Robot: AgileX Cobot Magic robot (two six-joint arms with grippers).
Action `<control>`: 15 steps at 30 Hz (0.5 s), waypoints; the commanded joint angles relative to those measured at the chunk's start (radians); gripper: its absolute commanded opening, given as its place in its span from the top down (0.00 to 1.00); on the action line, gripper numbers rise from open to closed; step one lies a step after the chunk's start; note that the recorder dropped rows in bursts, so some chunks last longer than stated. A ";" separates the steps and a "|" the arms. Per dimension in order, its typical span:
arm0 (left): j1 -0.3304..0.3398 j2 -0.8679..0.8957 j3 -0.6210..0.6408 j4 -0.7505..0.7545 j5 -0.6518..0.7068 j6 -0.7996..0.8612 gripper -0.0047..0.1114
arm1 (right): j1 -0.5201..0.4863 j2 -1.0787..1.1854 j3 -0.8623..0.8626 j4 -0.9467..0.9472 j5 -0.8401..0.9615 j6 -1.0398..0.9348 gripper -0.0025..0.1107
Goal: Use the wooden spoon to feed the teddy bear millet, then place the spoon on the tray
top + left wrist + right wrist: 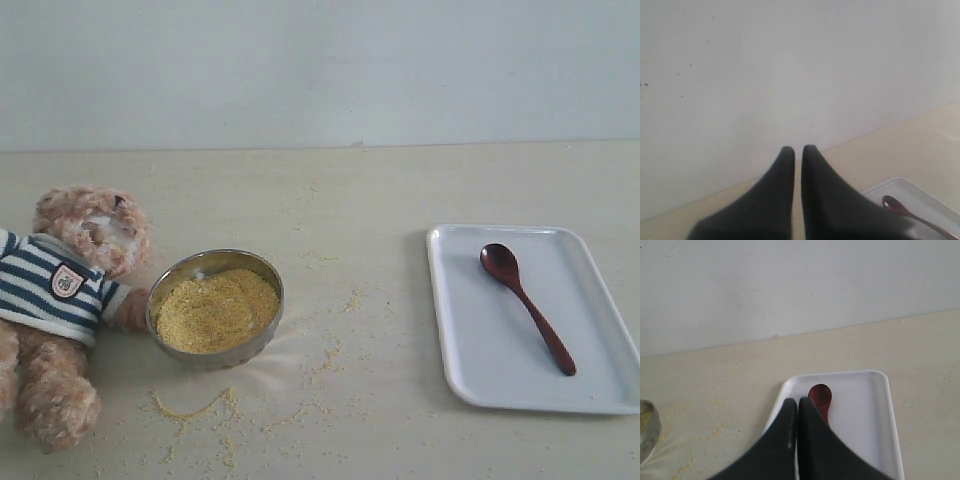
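The teddy bear point(60, 300) lay on its back at the left edge of the desk point(400, 190), head toward the far side, with its striped shirt and chest badge facing up. Its outstretched arm touched the left side of a steel bowl point(268, 278). The bowl stood just right of the bear and was filled almost to the rim with millet point(217, 308). Stray grains point(190, 408) were scattered over the desk on the near side and to the right of the bowl, including a thin curved trail just in front of it.

Well apart on the right lay the tray point(470, 340), flat on the desk with its long sides running near to far. The wooden spoon point(525, 305) rested inside it, clear of the rim. Its oval bowl was hollow-up toward the far left, and its handle slanted toward the near right.

The left fingers point(780, 190) were clenched with only a thin slit between their tips and gripped nothing. They were raised and pointed at the pale wall point(320, 70), with a corner of the tray and the spoon's bowl low to one side.

The right fingers point(815, 440) were pressed together tip to tip and were also empty. They were held back on the near side of the tray, and in their own camera they covered the spoon's handle, leaving only its bowl showing beyond them.
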 commanded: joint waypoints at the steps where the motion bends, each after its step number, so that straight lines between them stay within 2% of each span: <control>1: -0.005 -0.007 0.005 0.006 -0.088 0.077 0.92 | -0.002 -0.005 0.000 0.002 -0.009 0.000 0.98; 3: -0.005 -0.007 0.005 0.006 -0.168 0.077 0.92 | -0.002 -0.005 0.000 0.002 -0.009 0.000 0.98; 12: -0.005 -0.007 0.005 0.028 -0.174 0.123 0.92 | -0.002 -0.005 0.000 0.002 -0.009 0.000 0.98; 14: -0.005 -0.007 0.006 0.091 -0.179 0.132 0.92 | -0.002 -0.005 0.000 0.002 -0.009 0.000 0.98; 15: -0.005 -0.012 0.006 0.158 -0.182 0.086 0.92 | -0.002 -0.005 0.000 0.002 -0.009 0.000 0.98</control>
